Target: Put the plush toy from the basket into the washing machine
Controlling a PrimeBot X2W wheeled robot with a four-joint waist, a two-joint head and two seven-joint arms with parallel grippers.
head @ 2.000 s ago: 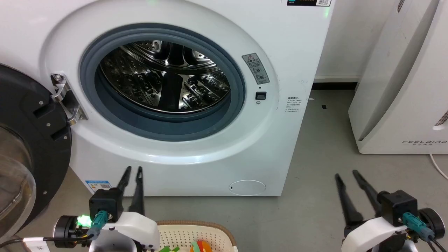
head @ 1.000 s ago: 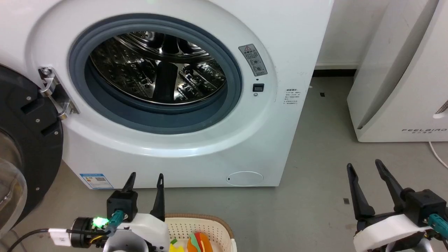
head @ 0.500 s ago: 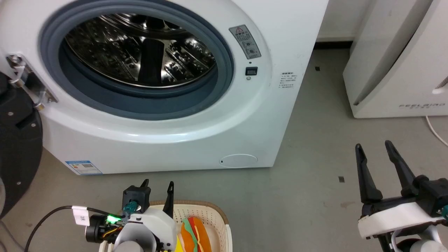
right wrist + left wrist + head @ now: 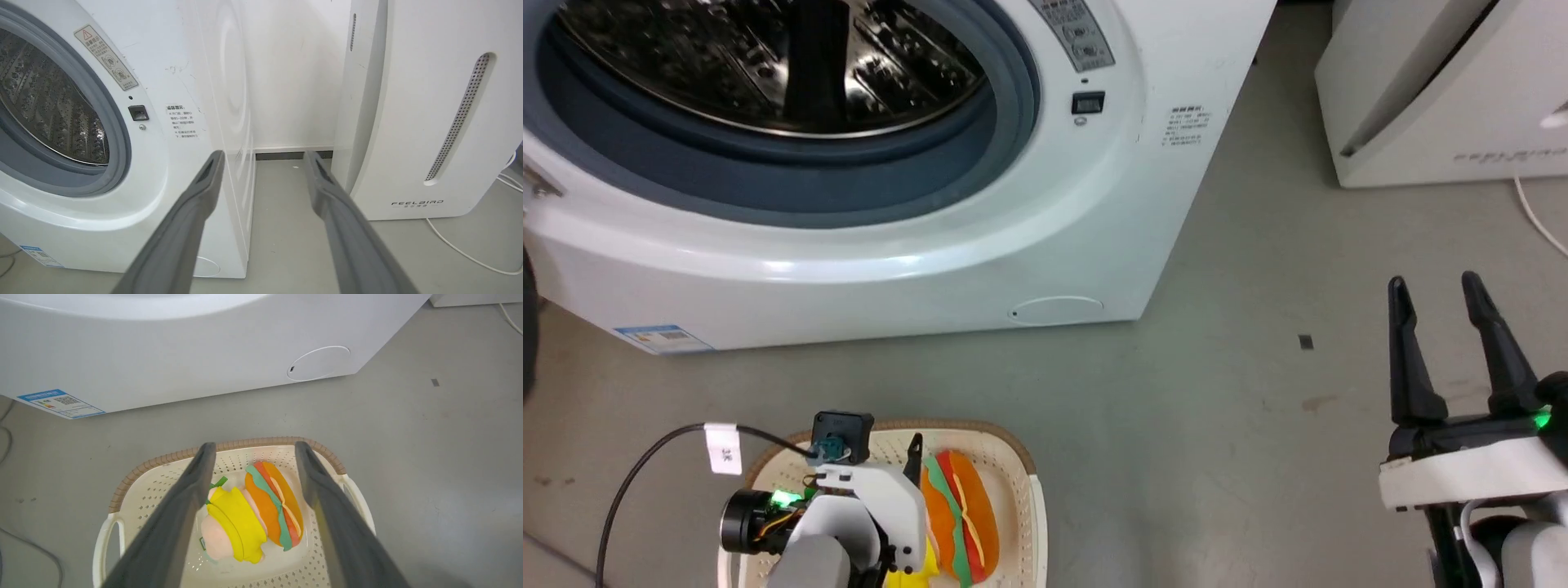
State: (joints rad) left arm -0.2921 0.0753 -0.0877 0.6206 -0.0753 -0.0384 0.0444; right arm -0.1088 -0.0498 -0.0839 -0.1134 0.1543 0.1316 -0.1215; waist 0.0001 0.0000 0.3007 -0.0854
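Grasp stage, we are judging: toy (image 4: 261, 506) is lying on edge inside the basket (image 4: 135, 473), with the washer (image 4: 931, 245) just beyond the basket. We are favouring a straight drop, closing across the bun halves and keeping tips off the basket wall. Left gripper (image 4: 254, 444) is hanging over the basket, fingers spread wide and straddling the toy, holding nothing. Right gripper (image 4: 1435, 282) is sitting well right of the basket, fingers parted, empty.

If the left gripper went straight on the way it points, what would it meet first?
Most likely the plush toy, lying in the basket and framed between the open fingers of the left gripper in its wrist view; how far off is unclear.
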